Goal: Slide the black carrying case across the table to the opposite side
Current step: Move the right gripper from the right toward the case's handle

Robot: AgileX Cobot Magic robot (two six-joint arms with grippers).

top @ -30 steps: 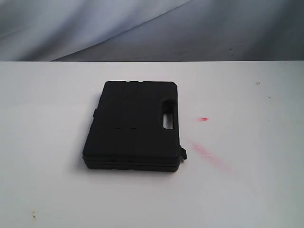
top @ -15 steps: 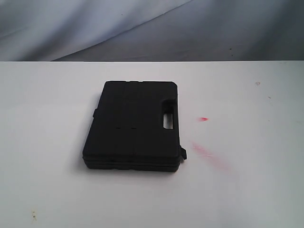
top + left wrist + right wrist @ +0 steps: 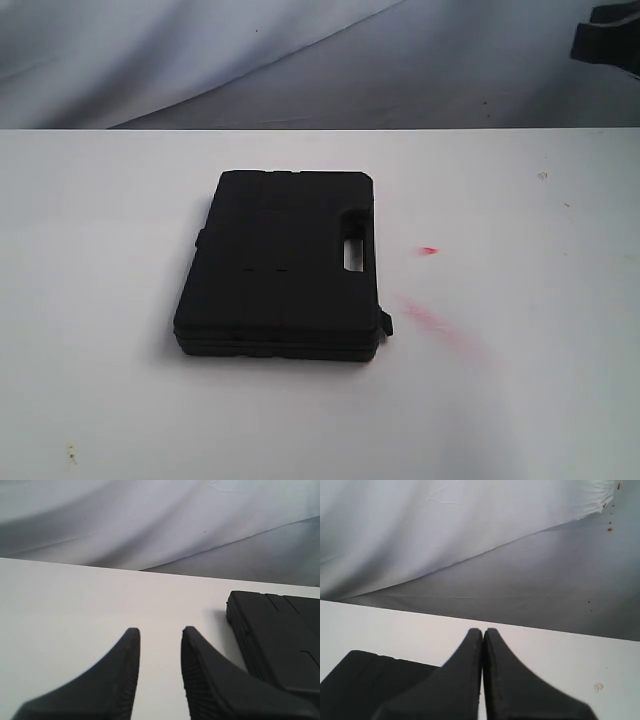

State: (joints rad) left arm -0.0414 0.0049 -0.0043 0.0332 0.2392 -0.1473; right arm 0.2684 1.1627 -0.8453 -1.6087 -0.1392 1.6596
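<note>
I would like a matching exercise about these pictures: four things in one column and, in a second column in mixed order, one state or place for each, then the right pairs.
Column one
1. black carrying case
2. left gripper
3. right gripper
4. red smear

Column two
a. jaws shut, holding nothing
b. on the table, on the handle side of the case
c. lies flat on the table
d. jaws open, holding nothing

Pairs: 1-c; 2-d; 3-a; 4-b

no readable text or labels anywhere
</note>
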